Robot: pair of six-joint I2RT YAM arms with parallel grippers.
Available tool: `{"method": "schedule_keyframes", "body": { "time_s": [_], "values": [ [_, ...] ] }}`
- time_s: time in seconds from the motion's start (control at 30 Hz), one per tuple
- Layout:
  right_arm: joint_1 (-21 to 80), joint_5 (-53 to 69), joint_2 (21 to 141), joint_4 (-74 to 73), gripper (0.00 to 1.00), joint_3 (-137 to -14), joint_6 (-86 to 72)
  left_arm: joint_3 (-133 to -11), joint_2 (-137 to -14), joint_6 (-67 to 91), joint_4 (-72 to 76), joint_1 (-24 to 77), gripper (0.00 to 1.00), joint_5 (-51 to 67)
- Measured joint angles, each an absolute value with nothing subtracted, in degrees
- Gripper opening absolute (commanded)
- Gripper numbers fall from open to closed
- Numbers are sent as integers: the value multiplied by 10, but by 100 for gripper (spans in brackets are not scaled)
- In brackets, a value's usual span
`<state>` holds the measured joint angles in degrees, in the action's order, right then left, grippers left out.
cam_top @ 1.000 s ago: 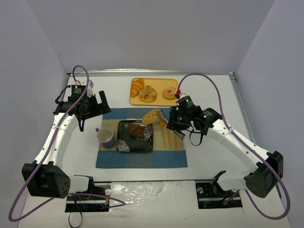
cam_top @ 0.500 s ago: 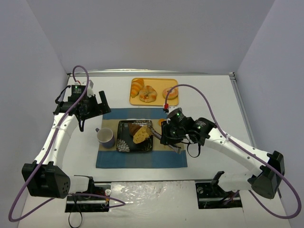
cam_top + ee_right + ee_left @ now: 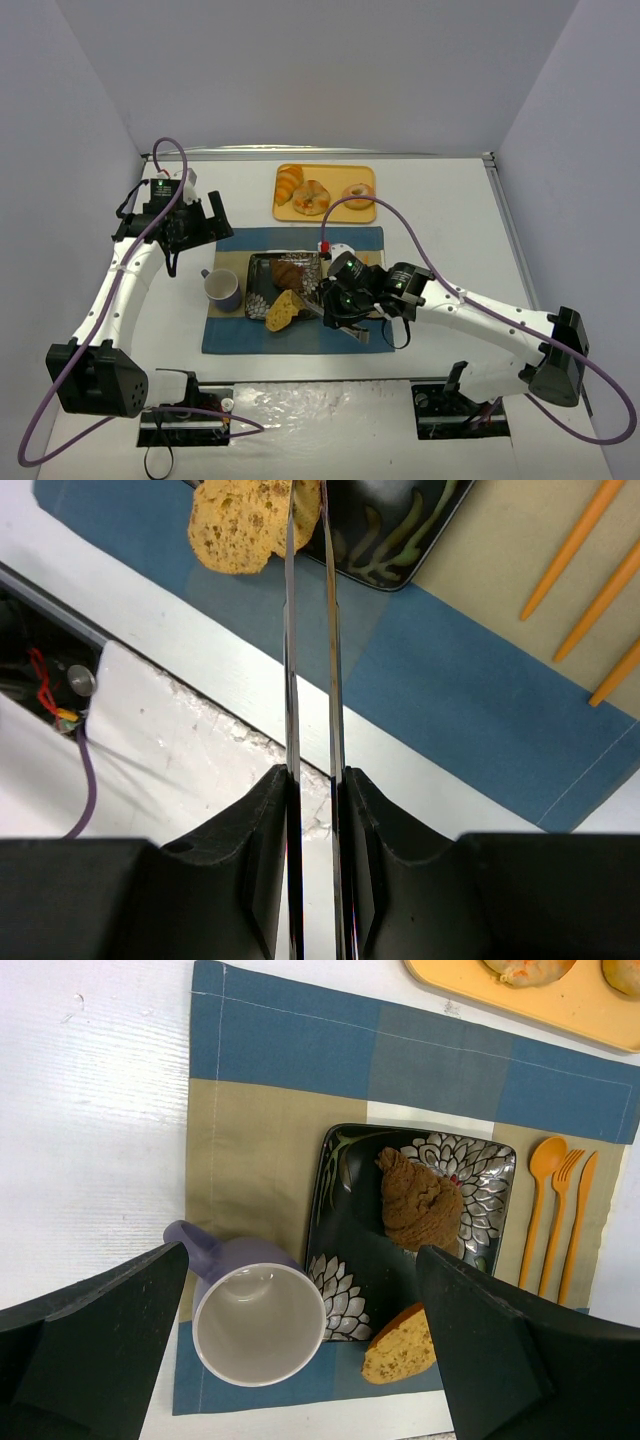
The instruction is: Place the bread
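Right gripper [image 3: 316, 780] is clamped on tongs [image 3: 307, 630], whose tips pinch the bread [image 3: 245, 515]. The bread sits straight ahead of the gripper, at the middle of the plate's near edge, overhanging the mat [image 3: 230, 335]. I can't tell whether it touches the plate. Left gripper [image 3: 195, 228] is spread wide, holds nothing, and is farther off.

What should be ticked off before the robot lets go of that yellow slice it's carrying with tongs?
1. Right gripper clamped on the tongs: ok.
2. Tongs pinching the bread slice: ok.
3. Slice fully over the black plate: not ok, it straddles the near edge, partly above the placemat.
4. Free room on the plate beside the brown bun: ok.
5. Mug apart from the slice: ok.
6. Slice resting on the plate: cannot tell.
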<state>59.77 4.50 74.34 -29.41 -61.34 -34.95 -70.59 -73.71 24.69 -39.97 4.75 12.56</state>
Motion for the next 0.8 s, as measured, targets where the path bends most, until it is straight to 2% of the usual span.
{"method": "schedule_keyframes", "body": {
  "time_s": [0.33, 0.4, 0.63, 0.8],
  "values": [
    [611, 2, 795, -294, 0, -639, -356, -706, -737, 247, -400, 48, 97, 124],
    [612, -5, 799, -294, 4, -644, -359, -706, -737, 246, -400, 48, 97, 124],
    [612, -18, 800, -294, 37, -654, -362, -706, -737, 246, -400, 48, 97, 123],
    [612, -18, 799, -294, 55, -655, -364, -706, -737, 246, -400, 48, 97, 123]
  ]
}}
